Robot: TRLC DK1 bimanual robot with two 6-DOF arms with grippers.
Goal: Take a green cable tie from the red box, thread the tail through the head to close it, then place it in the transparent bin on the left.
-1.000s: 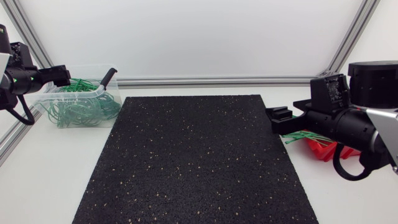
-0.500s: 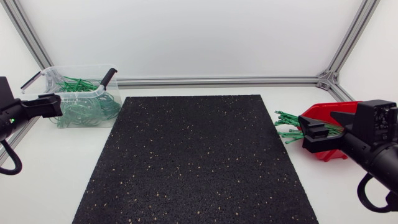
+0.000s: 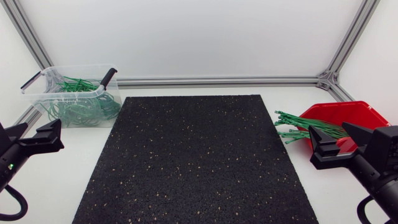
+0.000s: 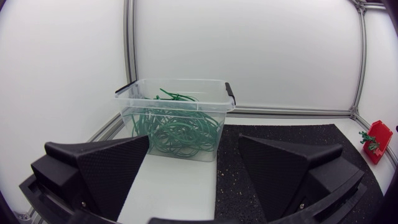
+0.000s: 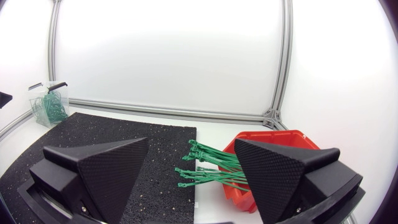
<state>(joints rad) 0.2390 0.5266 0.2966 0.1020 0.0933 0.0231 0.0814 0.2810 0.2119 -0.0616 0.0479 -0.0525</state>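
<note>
**Both arms pulled back to the near corners, claws empty**

A second ago the left arm hung over the transparent bin and the right arm covered most of the red box. Both have since drawn back toward the near edge of the bench. The left claw (image 3: 32, 134) now sits low at the left, well clear of the bin. The right claw (image 3: 342, 142) sits just in front of the box, which now shows almost whole. Each claw is spread wide with nothing between its fingers, as both wrist views confirm.

The red box (image 3: 356, 113) stands at the right of the bench. A bundle of straight green cable ties (image 3: 297, 129) fans out of its open side toward the mat, with their ends over the white surface. The transparent bin (image 3: 38, 94) stands at the far left corner and holds a tangle of looped green ties (image 3: 81, 107). Its black handle clips are raised.

The bench (image 3: 62, 180) is white. A black speckled mat (image 3: 199, 162) covers its middle, between bin and box, with nothing on it.
</note>
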